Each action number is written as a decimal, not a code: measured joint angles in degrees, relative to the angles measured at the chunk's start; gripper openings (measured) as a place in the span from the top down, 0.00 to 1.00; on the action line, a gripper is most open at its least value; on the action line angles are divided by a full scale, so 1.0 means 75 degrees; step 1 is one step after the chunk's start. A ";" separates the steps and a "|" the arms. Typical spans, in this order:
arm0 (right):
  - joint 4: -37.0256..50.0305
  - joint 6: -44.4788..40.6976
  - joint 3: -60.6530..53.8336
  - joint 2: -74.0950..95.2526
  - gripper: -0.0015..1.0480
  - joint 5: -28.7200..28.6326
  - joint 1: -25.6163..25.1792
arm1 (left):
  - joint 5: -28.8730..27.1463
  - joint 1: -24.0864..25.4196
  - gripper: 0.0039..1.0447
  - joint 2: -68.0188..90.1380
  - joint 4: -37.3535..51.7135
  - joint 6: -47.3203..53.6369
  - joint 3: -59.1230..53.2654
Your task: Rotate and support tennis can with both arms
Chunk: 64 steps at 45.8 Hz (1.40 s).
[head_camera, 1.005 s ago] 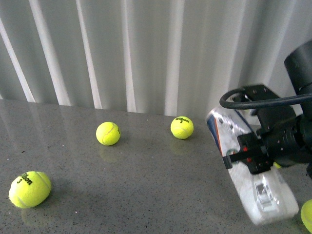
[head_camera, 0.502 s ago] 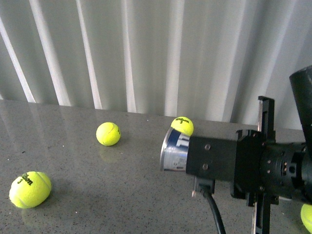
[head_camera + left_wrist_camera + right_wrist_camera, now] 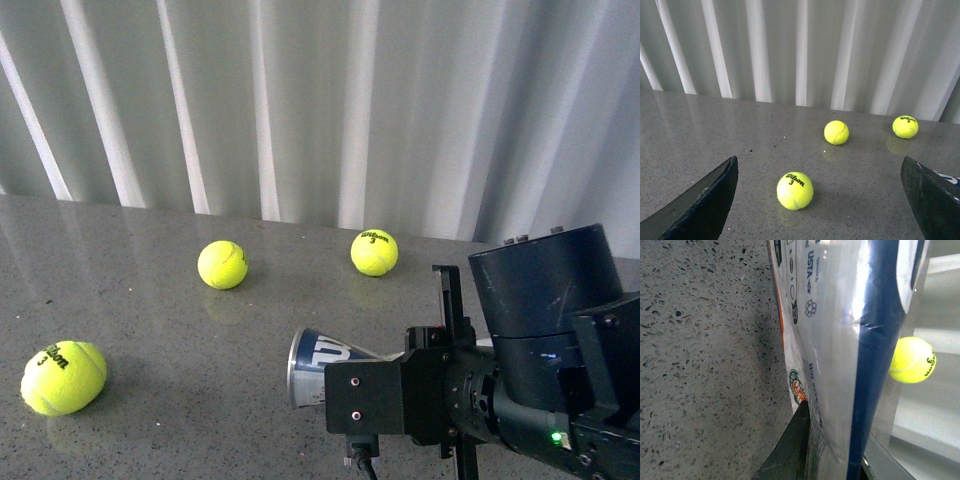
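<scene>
The tennis can [image 3: 322,364] lies roughly level just above the grey table, its metal-rimmed end facing left. My right gripper [image 3: 400,388] is shut on its middle, with the bulky black right arm [image 3: 545,340] behind it. In the right wrist view the clear tube and its blue-white-orange label [image 3: 840,340] fill the frame, squeezed between a dark finger [image 3: 790,450] and the other side. My left gripper [image 3: 817,210] is open, its black fingers [image 3: 705,200] wide apart, and a sliver of the can [image 3: 947,177] shows beyond one. The left arm is out of the front view.
Three yellow tennis balls rest on the speckled table [image 3: 180,330]: one near left [image 3: 62,377], one mid [image 3: 222,265], one further back [image 3: 374,252]. The near ball [image 3: 795,190] lies ahead of the left gripper's gap. A white corrugated wall [image 3: 300,100] closes the far edge.
The right arm has rolled over and come down: the can went from slanted at the right to level, and now sits lower and further left. The balls have not moved.
</scene>
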 joint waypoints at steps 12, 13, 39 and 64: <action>0.0350 0.0108 0.0353 0.0723 0.89 -0.0006 0.0093 | 0.0000 0.0000 0.06 0.0000 0.0000 -0.0003 0.0000; 0.0370 0.0108 0.0373 0.0758 0.89 -0.0012 0.0105 | 0.0000 0.0000 0.06 0.0000 0.0000 0.0000 0.0000; -0.0329 0.1023 0.0300 0.0533 0.46 0.0012 0.0306 | 0.0000 0.0000 0.06 0.0000 0.0000 -0.0003 0.0000; -0.2069 0.3413 0.0195 -0.1629 0.07 -0.0554 0.0679 | 0.0000 0.0000 0.06 0.0000 0.0000 0.0000 0.0000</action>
